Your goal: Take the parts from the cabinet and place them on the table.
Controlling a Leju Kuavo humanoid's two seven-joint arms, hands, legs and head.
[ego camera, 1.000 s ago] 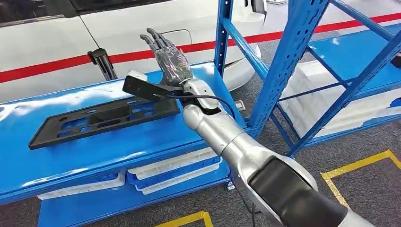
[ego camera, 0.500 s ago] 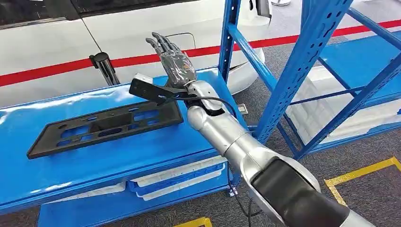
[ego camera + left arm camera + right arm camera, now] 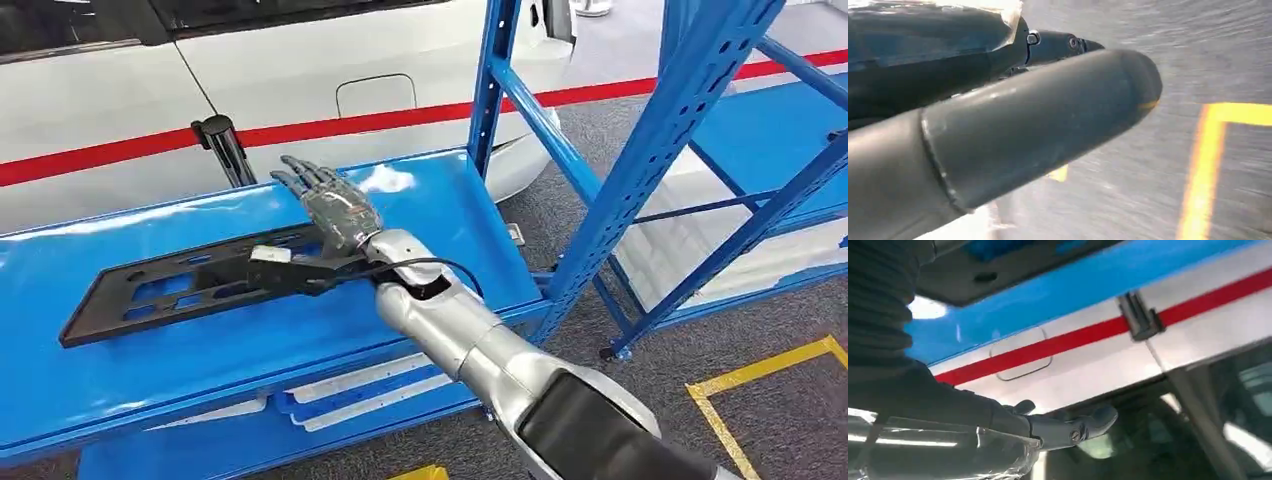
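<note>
1. Black plastic, long and flat: the part [image 3: 215, 275] lies lengthwise on the glossy blue table [image 3: 440, 215] in the head view, pierced with rectangular cut-outs and small holes.
2. The head view shows the right hand [image 3: 330, 205] over the part's right end, fingers stretched out and apart, gripping nothing; whether it touches the part I cannot tell.
3. The right wrist view adds what the head view lacks: the underside of the right hand, wrapped in clear film, its dark fingers [image 3: 1083, 427] extended against the white car [image 3: 1088, 365] with its red stripe [image 3: 1068, 342] and fuel flap.
4. The left wrist view shows the left hand [image 3: 1013, 120] close up, a thick grey thumb and a dark fingertip above grey floor [image 3: 1128, 200] with yellow tape [image 3: 1208, 150]; whether its fingers are curled or spread I cannot tell.
5. A blue rack [image 3: 650, 130] stands right of the table.
</note>
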